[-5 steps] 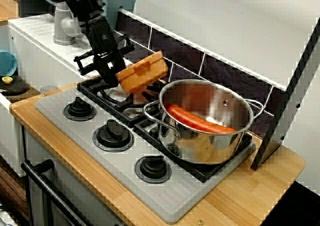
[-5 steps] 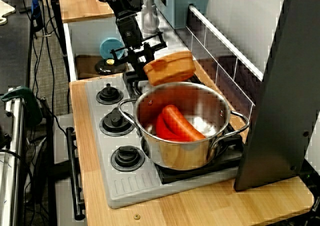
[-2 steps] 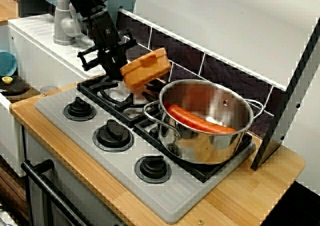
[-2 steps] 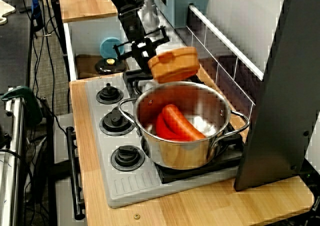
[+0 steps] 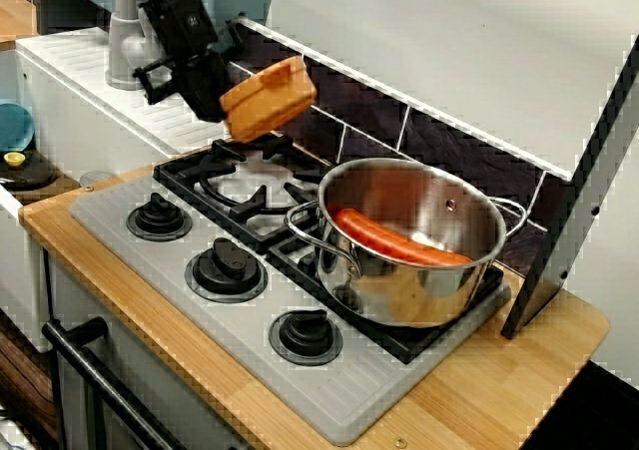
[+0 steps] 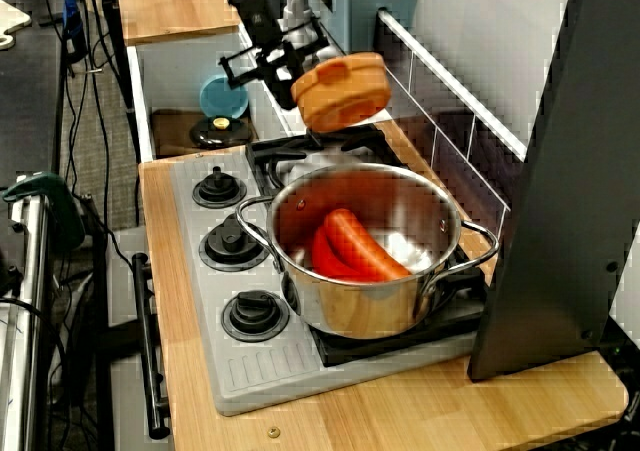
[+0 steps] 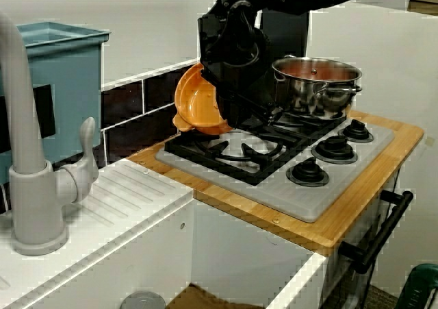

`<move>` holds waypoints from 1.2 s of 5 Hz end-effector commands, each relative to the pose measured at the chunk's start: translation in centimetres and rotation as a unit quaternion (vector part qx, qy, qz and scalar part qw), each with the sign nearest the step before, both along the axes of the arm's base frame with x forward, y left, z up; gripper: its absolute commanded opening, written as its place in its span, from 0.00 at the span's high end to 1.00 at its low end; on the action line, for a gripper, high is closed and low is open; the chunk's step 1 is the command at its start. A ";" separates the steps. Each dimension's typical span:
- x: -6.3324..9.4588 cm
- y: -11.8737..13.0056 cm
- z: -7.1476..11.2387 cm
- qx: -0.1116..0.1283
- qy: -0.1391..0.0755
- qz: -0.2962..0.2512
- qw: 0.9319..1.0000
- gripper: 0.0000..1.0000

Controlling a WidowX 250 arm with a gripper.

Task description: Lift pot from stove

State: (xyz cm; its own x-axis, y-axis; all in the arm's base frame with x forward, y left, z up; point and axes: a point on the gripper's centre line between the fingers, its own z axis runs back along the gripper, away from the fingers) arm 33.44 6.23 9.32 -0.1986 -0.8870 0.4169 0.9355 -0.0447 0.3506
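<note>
One small orange plastic pot (image 5: 266, 99) pinched at rim by gripper (image 5: 212, 99), tilted, hanging clear above stove (image 5: 250, 191) far-left burner. Looks light, stiff, slick; rim grip best.

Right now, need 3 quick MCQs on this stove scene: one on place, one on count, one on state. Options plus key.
1. Where is the orange pot?
A. Inside the steel pot
B. In the air above the rear burner grate
C. On the wooden counter

2. How many black knobs does the stove have?
A. Two
B. Three
C. Five

3. How does the orange pot sit in the gripper?
A. Level, mouth up
B. Fully upside down on the grate
C. Tipped on its side, held at the rim

Key:
1 B: the grate below it is bare, and the steel pot holds only a red item.
2 B: three knobs line the grey panel.
3 C: the side view shows its open mouth facing sideways.
</note>
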 end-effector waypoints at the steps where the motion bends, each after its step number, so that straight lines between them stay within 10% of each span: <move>1: 1.1 1.7 5.4 -0.013 -0.036 0.016 0.999 1.00; 6: 0.7 2.0 8.9 -0.015 -0.070 0.028 0.997 1.00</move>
